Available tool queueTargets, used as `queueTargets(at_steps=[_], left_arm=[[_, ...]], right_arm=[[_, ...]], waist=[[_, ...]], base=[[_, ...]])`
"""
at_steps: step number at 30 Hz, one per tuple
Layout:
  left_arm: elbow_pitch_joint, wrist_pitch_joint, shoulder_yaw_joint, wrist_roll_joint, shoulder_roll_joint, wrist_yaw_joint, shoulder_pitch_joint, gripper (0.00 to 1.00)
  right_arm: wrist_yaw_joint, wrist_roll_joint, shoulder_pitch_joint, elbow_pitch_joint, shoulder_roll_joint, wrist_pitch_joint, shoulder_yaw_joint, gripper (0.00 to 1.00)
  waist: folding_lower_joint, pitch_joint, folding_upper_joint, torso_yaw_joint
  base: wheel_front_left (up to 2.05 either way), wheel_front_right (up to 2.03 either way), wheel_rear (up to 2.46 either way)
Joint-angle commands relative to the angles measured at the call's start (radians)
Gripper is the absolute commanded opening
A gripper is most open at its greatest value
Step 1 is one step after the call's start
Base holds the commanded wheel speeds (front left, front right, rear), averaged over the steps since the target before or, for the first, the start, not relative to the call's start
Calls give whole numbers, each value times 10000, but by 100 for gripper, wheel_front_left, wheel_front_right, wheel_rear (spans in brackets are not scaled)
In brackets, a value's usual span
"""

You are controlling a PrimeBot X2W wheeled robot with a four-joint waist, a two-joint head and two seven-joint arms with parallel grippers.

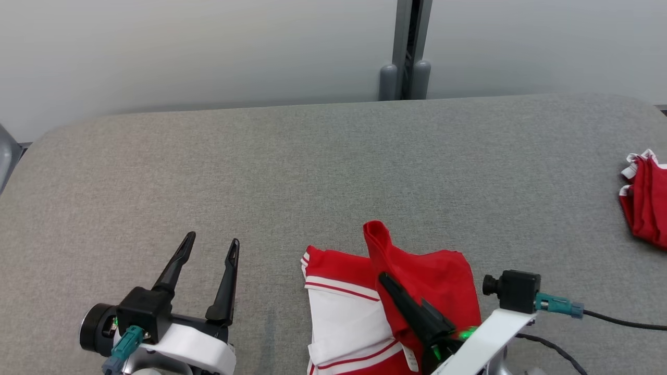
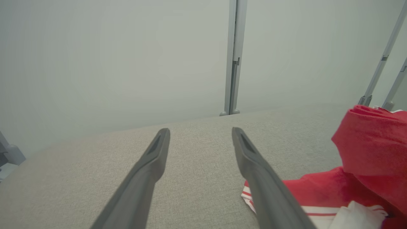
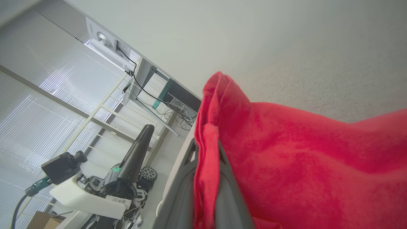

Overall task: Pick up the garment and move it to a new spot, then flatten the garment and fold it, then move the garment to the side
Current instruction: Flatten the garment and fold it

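Noting the right gripper point(image 1: 384, 277) closed tight on a fold of the red garment point(image 1: 437, 276). In the right wrist view I see a ridge of red cloth pinched between its two grey fingers point(image 3: 230, 197), with the jaws almost together.

The garment lies at the near edge of the grey table point(image 1: 312, 156), right of centre in the head view. It is red, with a white panel and red-and-white striped trim on its left part. A peak of cloth stands up just beyond the right fingertips.

The left gripper point(image 1: 212, 238) has its jaws spread wide and holds nothing. It sits over bare table to the left of the garment, not touching it.

Writing: a white label point(image 3: 118, 201) on the left arm's housing ends in "101"; I cannot read the rest. A small white tag point(image 1: 411, 359) sits on the garment's near part, and I can read no text on it.

A second red-and-white cloth point(image 1: 646, 208) lies at the table's far right edge, well apart.
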Motion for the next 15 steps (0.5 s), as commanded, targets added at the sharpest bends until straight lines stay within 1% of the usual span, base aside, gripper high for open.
queueTargets(at_steps=[1,3,8,12,15], left_arm=[[8,-33,42,-3,-38,-43,-135,100],[26,-43,54,-10,-98,-74,-167,100],[150,-66,105,29,-300,-159,-262,100],[278,-80,134,85,-463,-259,-301,100],[384,-89,189,126,-552,-357,-312,100]], right_arm=[[-1,-84,24,89,10,-12,55,0],[-1,-88,-67,272,124,-144,235,0],[-1,682,-415,1082,200,-633,631,0],[-1,1082,-863,1942,195,-1236,1161,0],[-1,1265,-1179,2663,194,-1425,1610,0]], waist=[[0,72,0,138],[0,152,0,281],[0,357,0,678],[0,488,0,992],[0,553,0,1159]], base=[[0,0,0],[0,0,0],[0,0,0],[0,0,0],[0,0,0]])
